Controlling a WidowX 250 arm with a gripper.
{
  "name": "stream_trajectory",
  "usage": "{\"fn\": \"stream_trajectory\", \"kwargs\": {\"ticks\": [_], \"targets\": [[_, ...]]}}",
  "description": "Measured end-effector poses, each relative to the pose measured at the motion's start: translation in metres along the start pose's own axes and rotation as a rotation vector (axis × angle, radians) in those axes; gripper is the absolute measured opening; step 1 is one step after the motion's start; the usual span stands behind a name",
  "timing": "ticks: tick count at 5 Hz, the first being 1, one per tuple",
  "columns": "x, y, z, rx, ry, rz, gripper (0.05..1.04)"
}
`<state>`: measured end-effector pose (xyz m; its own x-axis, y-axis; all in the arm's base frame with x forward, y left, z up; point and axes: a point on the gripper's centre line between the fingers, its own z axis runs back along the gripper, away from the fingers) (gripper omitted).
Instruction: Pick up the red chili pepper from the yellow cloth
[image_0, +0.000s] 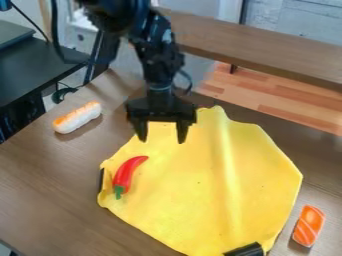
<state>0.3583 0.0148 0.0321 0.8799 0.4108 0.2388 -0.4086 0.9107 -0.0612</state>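
On the table, I see creased yellow cloth beneath my spread gripper. Red pepper rests on it; orange-topped sushi lies nearby.

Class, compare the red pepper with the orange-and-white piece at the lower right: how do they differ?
The pepper is slim and curved; the orange-and-white piece is a blunt block.
The pepper is plain red with a green stem; the piece has pale stripes.
The pepper lies on the yellow cloth; the piece lies on the brown table.

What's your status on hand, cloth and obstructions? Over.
Hand open, empty, over yellow cloth. Cloth spread on brown table, ridged lengthwise. Red pepper lying on cloth, not in the way.
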Motion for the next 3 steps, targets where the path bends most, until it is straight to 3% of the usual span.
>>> {"fn": "stream_trajectory", "kwargs": {"ticks": [1,3], "targets": [[0.0,0.008,-0.005,0.004,-0.021,-0.027,1.0],[-0.006,0.021,-0.016,0.013,-0.01,-0.065,1.0]]}}
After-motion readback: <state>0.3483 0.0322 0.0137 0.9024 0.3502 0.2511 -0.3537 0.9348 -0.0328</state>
